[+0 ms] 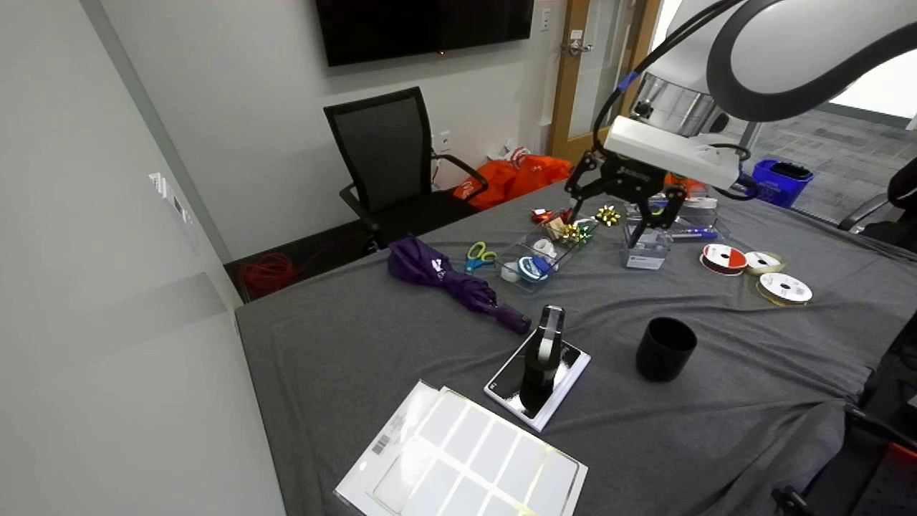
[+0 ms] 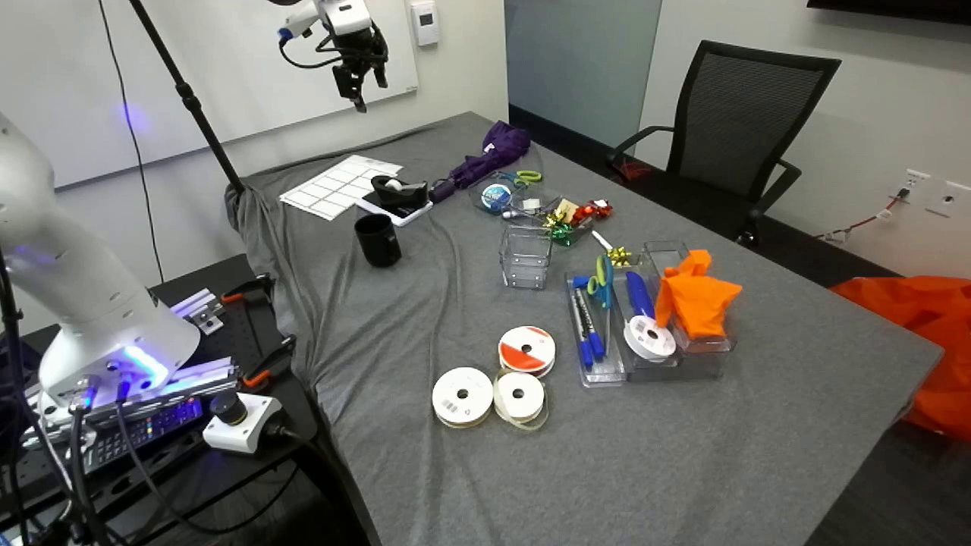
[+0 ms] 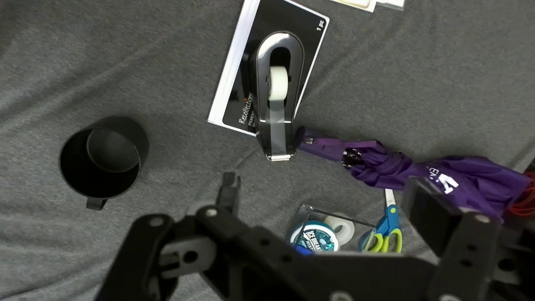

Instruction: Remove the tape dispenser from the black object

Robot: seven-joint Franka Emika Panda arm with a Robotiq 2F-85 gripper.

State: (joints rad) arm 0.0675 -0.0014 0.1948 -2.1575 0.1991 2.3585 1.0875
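The tape dispenser [image 1: 543, 362] is black with a pale tape roll. It stands upright on the black object [image 1: 510, 378], a flat glossy black slab with a white rim. Both also show in an exterior view, the dispenser [image 2: 402, 196] resting on the slab [image 2: 410, 215]. In the wrist view the dispenser [image 3: 262, 98] lies lengthwise over the slab [image 3: 235, 102], its cutter end reaching past the slab's edge. My gripper [image 3: 326, 184] is open and empty. In both exterior views the gripper [image 1: 603, 228] [image 2: 372, 95] hangs high above the table, apart from the dispenser.
A black cup [image 3: 102, 156] stands beside the slab. A purple umbrella [image 3: 376, 161] lies close to the dispenser's cutter end. A white gridded sheet [image 1: 473, 459] lies near the slab. Clear bins [image 2: 526, 258], scissors [image 3: 391, 221] and ribbon spools [image 2: 463, 396] lie farther along the table.
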